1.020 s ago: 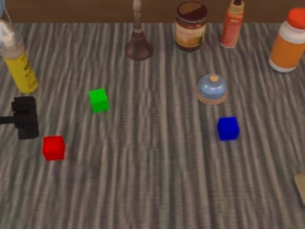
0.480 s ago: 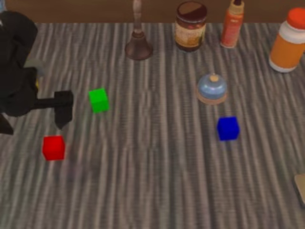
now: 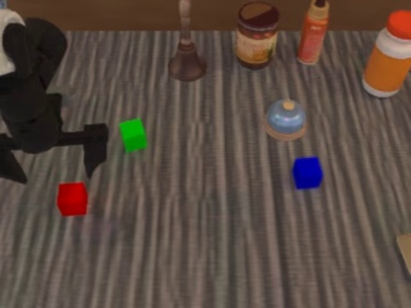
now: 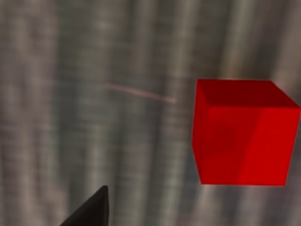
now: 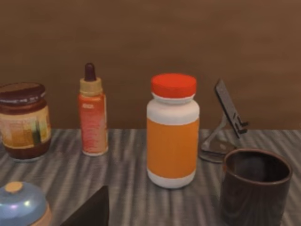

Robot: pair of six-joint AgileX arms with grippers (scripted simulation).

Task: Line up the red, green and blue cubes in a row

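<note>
On the striped table the red cube (image 3: 72, 198) lies at the front left, the green cube (image 3: 133, 135) a little behind and to its right, and the blue cube (image 3: 307, 172) far off on the right side. My left gripper (image 3: 90, 165) hangs open just behind the red cube, between it and the green cube, touching neither. The left wrist view shows the red cube (image 4: 240, 136) large and close, beside one dark fingertip (image 4: 94, 212). My right arm is outside the top view; its wrist view shows one fingertip (image 5: 91, 212) with nothing held.
Along the back stand a brown handbell (image 3: 187, 61), a jar (image 3: 257, 35), an orange dropper bottle (image 3: 313, 32) and an orange pill bottle (image 3: 388, 58). A blue service bell (image 3: 286, 119) sits behind the blue cube. A dark mug (image 5: 254, 188) and phone stand (image 5: 225, 122) show by the right arm.
My left arm has swung in from the left edge, carrying its gripper rightward to a spot between the green and red cubes. No cube has moved.
</note>
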